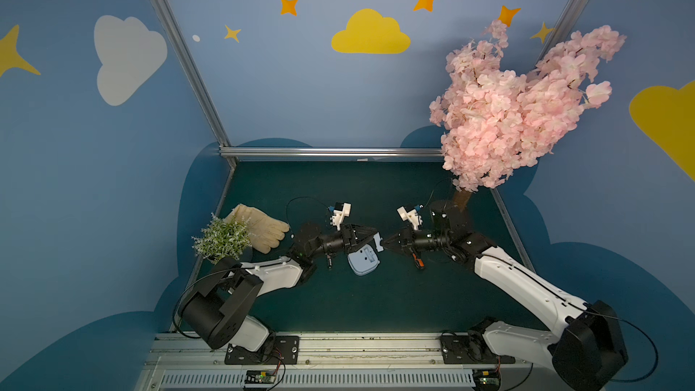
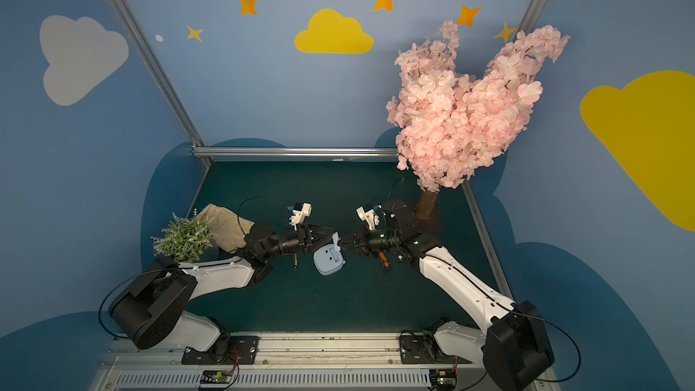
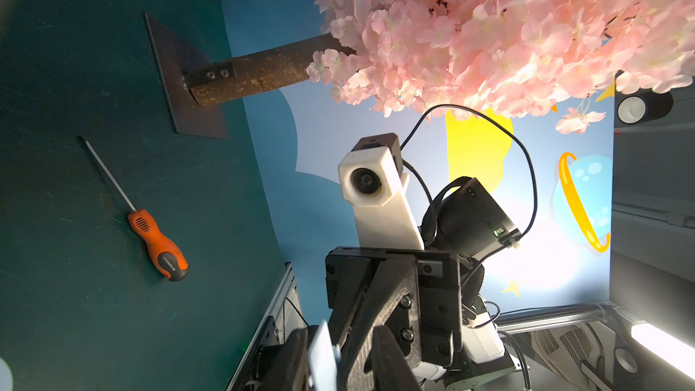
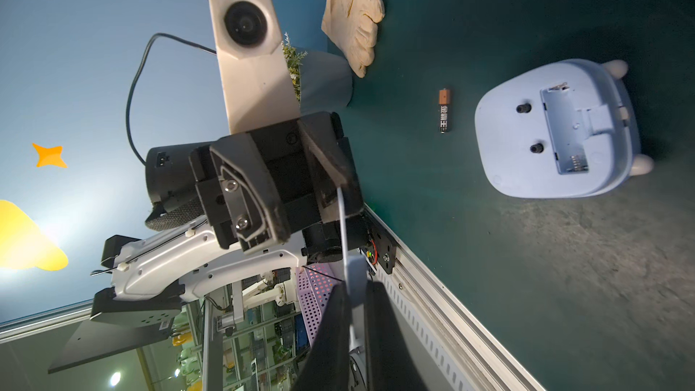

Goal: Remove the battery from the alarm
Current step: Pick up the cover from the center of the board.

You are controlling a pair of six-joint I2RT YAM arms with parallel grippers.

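Two grippers meet over the alarm (image 1: 363,262): right gripper (image 1: 385,241) pinches the cover (image 4: 355,272), left gripper (image 1: 377,237) stands half open around it, probably for handover. You find the battery (image 4: 444,110) out, beside the alarm.

Beige glove (image 1: 259,225), potted plant (image 1: 222,238), blossom tree (image 1: 519,107), screwdriver (image 3: 158,244), pale cover (image 4: 355,270)

Pale blue alarm (image 4: 526,152); battery (image 4: 444,110) dark, perhaps black, copper-ended

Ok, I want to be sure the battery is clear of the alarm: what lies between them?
Nothing: in the right wrist view only bare green mat separates the battery from the alarm.
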